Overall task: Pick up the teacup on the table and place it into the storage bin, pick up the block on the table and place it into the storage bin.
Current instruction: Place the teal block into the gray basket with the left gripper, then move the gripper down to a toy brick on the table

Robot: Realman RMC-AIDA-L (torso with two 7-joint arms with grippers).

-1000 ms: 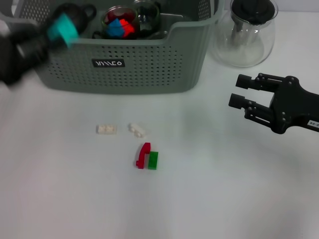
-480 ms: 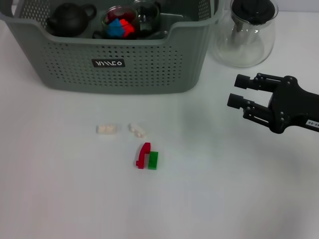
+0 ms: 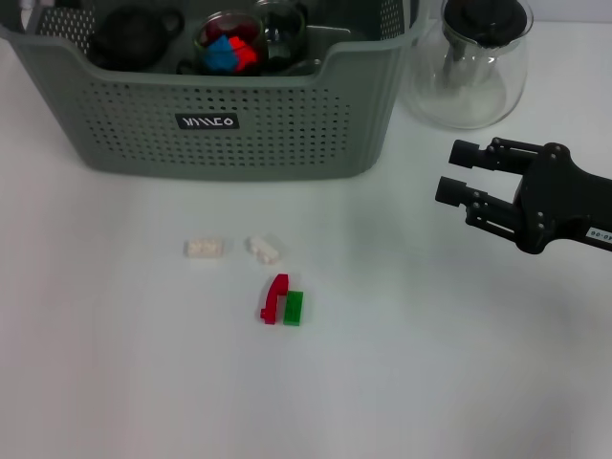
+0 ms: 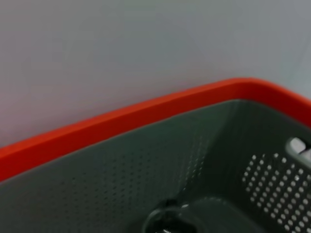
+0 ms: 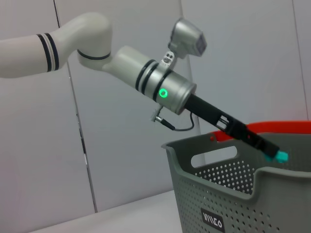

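My left gripper hangs over the storage bin, far left; can't tell if it's spread or pinched.
Bin holds a black teapot and a glass cup of blocks. Red, green & two white blocks lie on the table near it. My right gripper hovers at right, fingers spread, w/ nothing in it.

Glass pot with black lid, standing on the white bench at its far right. Black teapot in shadow at far left. Red bin rim against a grey wall.
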